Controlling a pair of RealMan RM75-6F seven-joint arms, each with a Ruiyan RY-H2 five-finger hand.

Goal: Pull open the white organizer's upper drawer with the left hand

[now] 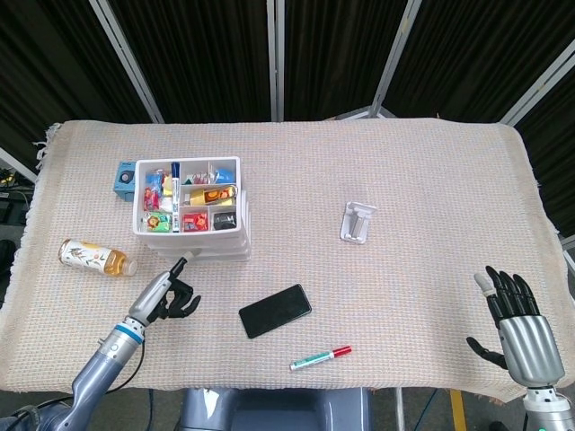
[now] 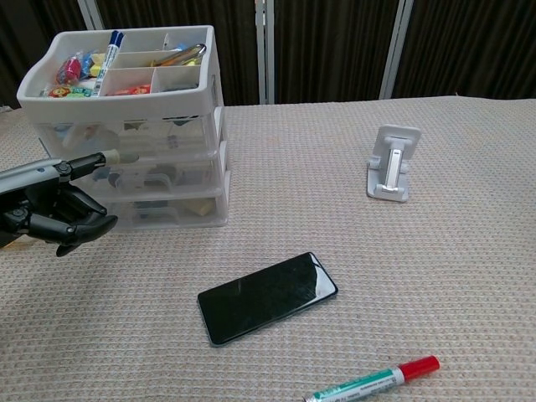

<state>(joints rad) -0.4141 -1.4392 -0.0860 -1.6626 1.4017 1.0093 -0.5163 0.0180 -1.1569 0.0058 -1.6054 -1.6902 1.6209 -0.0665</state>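
Note:
The white organizer stands at the table's left, with an open top tray of small items and clear drawers stacked below, all pushed in. My left hand hovers just in front of the organizer. One finger is stretched out and its tip reaches the front of the upper drawer; the other fingers are curled under. It holds nothing. My right hand hovers above the table's near right corner with fingers spread, far from the organizer.
A black phone lies in front of the organizer. A red-capped marker sits nearer the front edge. A white phone stand is mid-table. A bottle and a blue box lie left of the organizer.

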